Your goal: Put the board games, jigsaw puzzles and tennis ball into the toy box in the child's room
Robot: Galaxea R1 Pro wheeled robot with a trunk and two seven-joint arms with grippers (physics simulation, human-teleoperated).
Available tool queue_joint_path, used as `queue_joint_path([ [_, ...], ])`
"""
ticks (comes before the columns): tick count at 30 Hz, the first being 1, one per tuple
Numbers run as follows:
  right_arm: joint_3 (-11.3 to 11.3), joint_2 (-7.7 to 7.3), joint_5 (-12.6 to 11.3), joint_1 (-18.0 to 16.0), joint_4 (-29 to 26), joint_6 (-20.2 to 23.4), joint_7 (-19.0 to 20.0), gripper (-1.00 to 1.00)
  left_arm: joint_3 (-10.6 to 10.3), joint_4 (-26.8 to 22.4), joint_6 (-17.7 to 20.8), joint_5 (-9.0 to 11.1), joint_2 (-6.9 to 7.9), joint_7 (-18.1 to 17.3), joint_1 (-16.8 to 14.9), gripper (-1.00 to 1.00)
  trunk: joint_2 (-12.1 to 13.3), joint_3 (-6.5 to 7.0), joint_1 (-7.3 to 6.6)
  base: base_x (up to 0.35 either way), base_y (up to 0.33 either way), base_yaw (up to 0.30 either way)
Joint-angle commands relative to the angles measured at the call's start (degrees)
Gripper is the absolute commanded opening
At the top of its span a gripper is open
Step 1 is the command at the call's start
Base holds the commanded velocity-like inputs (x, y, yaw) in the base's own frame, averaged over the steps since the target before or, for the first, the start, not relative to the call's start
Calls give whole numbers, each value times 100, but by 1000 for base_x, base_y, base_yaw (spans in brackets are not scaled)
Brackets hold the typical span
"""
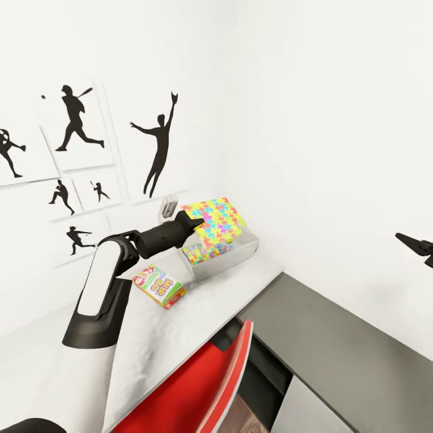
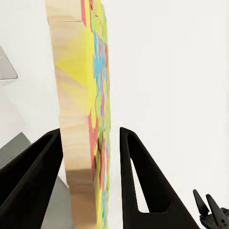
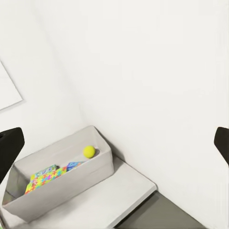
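Observation:
My left gripper (image 1: 193,224) is shut on a multicoloured jigsaw puzzle (image 1: 214,219), held tilted in the air just above the light-grey toy box (image 1: 237,255) at the table's far end. In the left wrist view the puzzle (image 2: 86,109) stands edge-on between the black fingers (image 2: 138,181). The toy box (image 3: 67,188) holds the yellow tennis ball (image 3: 88,151), another jigsaw puzzle (image 3: 44,180) and a blue-green game box (image 3: 70,167). A "SKIP BO" board game (image 1: 159,285) lies on the table (image 1: 162,337) beside my left arm. My right gripper (image 1: 416,244) hovers open, far right of the box.
A red chair (image 1: 207,382) is tucked at the table's near edge. The lower dark grey corner section (image 1: 343,337) runs along the right wall. White walls close in behind the toy box, with black silhouette posters (image 1: 75,120) to the left. A small grey item (image 1: 170,206) stands behind the box.

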Motion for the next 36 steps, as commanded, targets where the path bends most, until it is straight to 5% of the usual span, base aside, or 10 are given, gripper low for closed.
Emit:
queue_joint_path([
  [1,-7,1,-12,-10,-1,41,12,100,22,-8,11,69,-2,59,-6,-100,-13,-13,4,0,0,-290],
  [7,-7,2,-12,-3,3,41,11,100,119,-14,43,383,17,48,-5,-100,-13,-13,4,0,0,-290],
  [15,-1,-5,-12,-1,0,41,13,100,175,-14,69,522,126,36,2,-100,-13,-13,4,0,0,-290],
  [19,-1,-5,-12,-1,3,41,12,100,536,-14,270,762,154,29,4,-100,-13,-13,4,0,0,-290],
  [36,26,3,-12,-1,3,33,15,100,603,-14,276,948,340,28,45,-100,-13,-13,4,52,0,-283],
])
